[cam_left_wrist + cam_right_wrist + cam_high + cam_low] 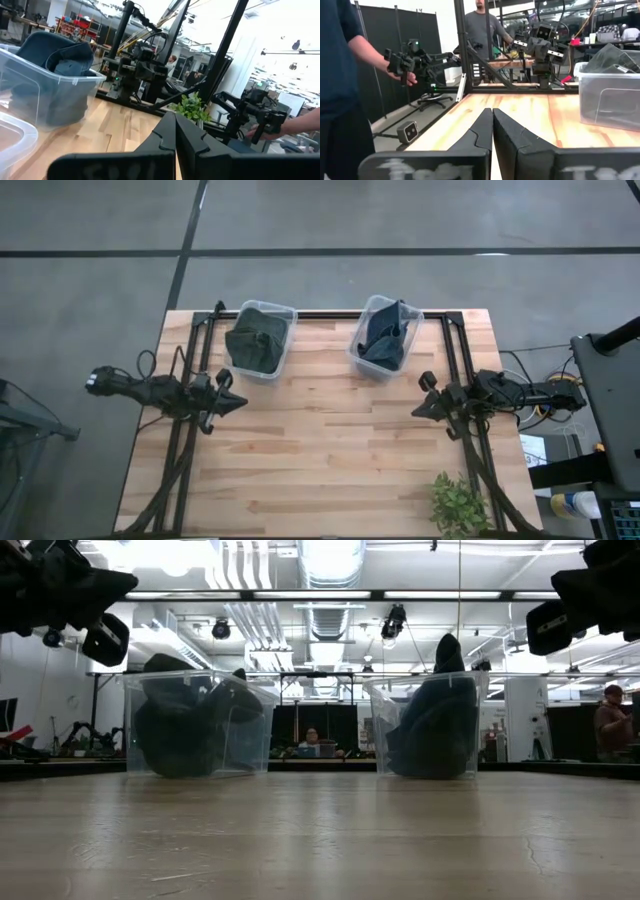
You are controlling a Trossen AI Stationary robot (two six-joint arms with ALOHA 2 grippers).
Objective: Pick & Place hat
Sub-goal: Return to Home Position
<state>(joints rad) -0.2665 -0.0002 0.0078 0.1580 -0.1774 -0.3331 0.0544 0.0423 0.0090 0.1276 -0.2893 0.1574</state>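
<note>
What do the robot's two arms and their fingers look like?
Both arms are black, with slim jointed links. The left gripper and right gripper end in two angular fingers tapering to a point. Black cable loops beside the left arm; yellow cables trail behind the right arm.

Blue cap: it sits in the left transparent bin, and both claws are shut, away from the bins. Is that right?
No. The blue cap sits in the right transparent bin, as the high view shows; the left transparent bin holds dark green caps. The rest stands: the left claw and the right claw are both shut, away from the bins.
</note>
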